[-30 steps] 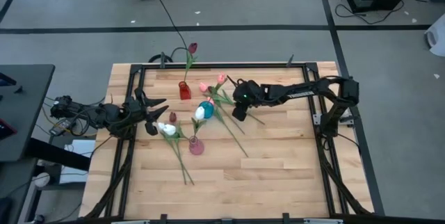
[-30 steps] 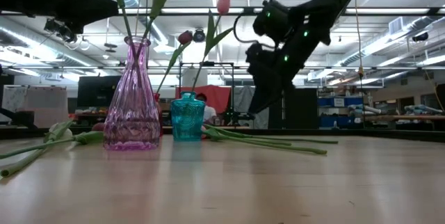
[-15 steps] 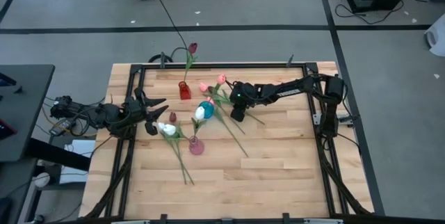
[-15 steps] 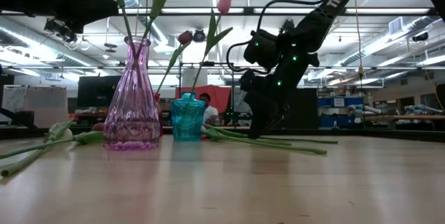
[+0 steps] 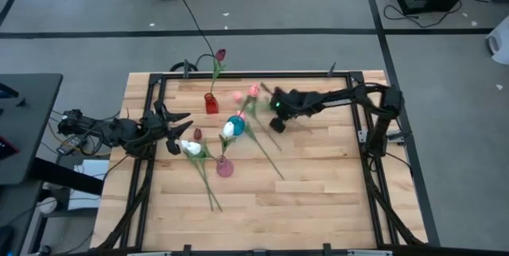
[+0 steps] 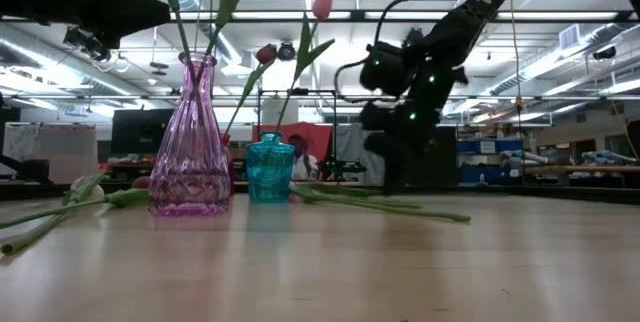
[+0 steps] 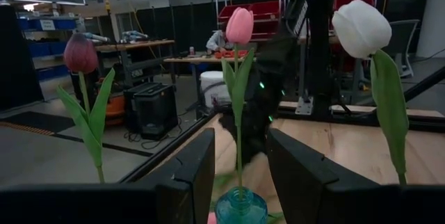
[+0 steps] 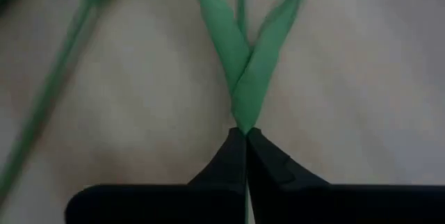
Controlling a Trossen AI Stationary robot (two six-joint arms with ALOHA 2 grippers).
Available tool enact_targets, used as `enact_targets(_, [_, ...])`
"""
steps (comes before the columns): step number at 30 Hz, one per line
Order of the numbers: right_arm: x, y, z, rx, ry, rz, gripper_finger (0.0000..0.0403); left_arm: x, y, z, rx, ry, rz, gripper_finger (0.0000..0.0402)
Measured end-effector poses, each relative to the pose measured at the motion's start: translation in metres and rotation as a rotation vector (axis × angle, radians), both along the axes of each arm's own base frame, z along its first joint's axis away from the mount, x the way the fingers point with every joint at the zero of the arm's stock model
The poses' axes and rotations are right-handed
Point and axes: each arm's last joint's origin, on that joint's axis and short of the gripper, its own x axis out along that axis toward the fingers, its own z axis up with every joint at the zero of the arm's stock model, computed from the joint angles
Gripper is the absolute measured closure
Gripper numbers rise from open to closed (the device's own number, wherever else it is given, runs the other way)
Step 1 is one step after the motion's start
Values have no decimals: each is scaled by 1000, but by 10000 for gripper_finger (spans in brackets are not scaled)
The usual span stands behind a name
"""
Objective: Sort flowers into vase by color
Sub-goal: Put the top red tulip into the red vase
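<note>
My right gripper [image 5: 274, 121] is low over the table's far middle, shut on a tulip's green stem [image 8: 243, 113] among the loose pink flowers [image 5: 253, 91]. My left gripper [image 5: 180, 121] waits open at the left, its fingers [image 7: 189, 177] framing the teal vase [image 7: 240, 206], which holds a pink tulip [image 7: 240, 26]. A red vase [image 5: 211, 102] holds a maroon tulip [image 5: 220, 53]. A white tulip [image 5: 189, 146] lies beside the pink vase [image 5: 225, 167]. My right gripper pinches the tulip's stem between its two fingertips [image 8: 229, 151], just where two leaves fork off [image 8: 243, 116]. The leaves run on away from the fingertips, close over the tabletop. I cannot tell whether the flower is lifted or still lying on the table.
More green stems [image 6: 400, 205] lie on the table under and beside my right gripper. A black frame [image 5: 262, 75] runs along the table's far and side edges. The near half of the tabletop [image 5: 302, 208] is bare wood.
My right gripper has gone down onto the lying stems, then shut on one. The pink flower heads near it have shifted and show blurred.
</note>
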Motion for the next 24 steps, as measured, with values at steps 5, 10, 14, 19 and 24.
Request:
enact_targets(5, [-20, 1, 58, -87, -98, -50, 397, 0, 0, -1, 2, 6, 0, 264])
enact_targets(10, [-34, 23, 112, -142, -281, -14, 399, 0, 0, -1, 1, 10, 0, 264])
enact_targets(14, [-43, 53, 144, -227, -401, 5, 399, 0, 0, -1, -4, 9, -1, 264])
enact_targets(19, [-52, 92, 179, -426, -568, -53, 398, 0, 0, -1, -14, 5, -2, 264])
enact_targets(24, [-55, 125, 201, -534, -691, 15, 397, 0, 0, -1, -18, 2, -2, 264])
